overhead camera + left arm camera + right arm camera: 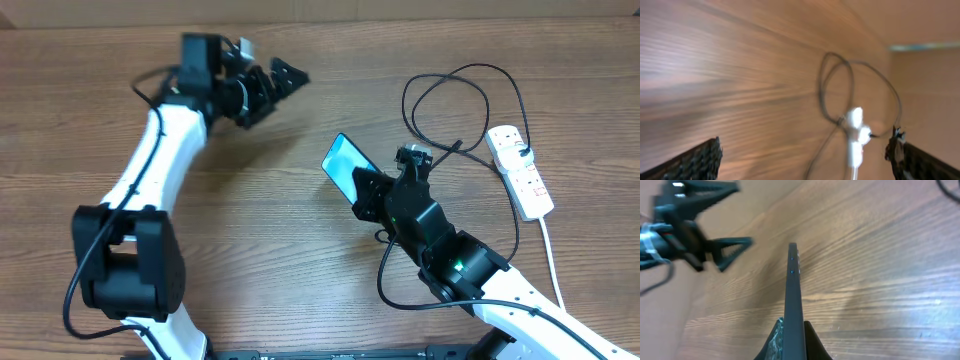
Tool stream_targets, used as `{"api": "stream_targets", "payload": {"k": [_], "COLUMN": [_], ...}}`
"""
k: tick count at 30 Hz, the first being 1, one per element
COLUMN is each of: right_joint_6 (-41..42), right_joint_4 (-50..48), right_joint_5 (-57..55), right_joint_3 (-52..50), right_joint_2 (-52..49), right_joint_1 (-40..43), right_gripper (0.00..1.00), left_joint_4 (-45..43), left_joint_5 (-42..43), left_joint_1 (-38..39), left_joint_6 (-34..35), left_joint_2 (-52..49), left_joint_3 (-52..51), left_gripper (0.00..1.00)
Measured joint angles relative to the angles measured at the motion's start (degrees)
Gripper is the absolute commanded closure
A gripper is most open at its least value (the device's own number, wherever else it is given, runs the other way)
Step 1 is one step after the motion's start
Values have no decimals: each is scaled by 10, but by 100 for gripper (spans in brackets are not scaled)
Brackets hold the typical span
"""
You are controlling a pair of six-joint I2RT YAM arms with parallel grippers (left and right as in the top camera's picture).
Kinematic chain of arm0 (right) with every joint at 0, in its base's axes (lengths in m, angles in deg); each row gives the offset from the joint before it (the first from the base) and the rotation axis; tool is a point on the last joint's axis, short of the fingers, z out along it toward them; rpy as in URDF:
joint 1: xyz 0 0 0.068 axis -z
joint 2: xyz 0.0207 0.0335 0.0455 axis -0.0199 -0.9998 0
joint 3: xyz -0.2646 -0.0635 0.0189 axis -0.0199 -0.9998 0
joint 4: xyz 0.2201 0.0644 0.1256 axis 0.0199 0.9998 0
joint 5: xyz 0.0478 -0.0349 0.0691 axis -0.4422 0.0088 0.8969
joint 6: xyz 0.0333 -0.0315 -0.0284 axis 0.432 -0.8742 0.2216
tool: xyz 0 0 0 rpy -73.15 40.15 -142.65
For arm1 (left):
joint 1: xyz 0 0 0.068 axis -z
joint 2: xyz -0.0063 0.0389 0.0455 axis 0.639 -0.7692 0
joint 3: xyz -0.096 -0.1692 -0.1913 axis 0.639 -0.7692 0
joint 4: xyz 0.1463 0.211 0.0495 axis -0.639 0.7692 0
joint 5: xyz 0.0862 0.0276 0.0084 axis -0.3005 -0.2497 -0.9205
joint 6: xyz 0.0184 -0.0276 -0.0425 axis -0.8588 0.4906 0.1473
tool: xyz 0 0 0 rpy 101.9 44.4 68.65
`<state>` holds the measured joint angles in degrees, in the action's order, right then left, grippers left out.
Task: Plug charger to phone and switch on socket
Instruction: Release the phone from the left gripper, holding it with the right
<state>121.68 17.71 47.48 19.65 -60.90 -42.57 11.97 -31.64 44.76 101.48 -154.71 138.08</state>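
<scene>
Two worries: right jaws clench the phone (349, 164) by one end, off the surface (290, 235) mid-scene, so it could pivot or slip, while left jaws hang spread and empty upper-middle, well apart from the charger (470, 68) looped far-right.

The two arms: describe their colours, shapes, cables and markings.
Both arms have white tubular links joined by chunky black joint housings. The left arm carries a black cable along its link; the right arm shows a small green light on a black joint. The left gripper is black, its fingers triangular open-truss frames with ribbed pads.
</scene>
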Motion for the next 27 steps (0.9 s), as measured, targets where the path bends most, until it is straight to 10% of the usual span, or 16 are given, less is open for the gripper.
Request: {"api": "stream_targets", "payload": {"k": [12, 27], "right_joint_6": [47, 60], "right_joint_4": [12, -71], "right_joint_5": [15, 112], "right_joint_3": [0, 1], "right_joint_2": [-2, -51], "right_joint_1": [5, 5], "right_gripper": [96, 96], "left_joint_4": [318, 497], "left_joint_5": [-224, -366], "left_joint_1": [-21, -21], "left_joint_6": [-147, -80], "left_joint_2": [181, 652], "left_joint_3": [151, 28], "left_gripper": [0, 0]}}
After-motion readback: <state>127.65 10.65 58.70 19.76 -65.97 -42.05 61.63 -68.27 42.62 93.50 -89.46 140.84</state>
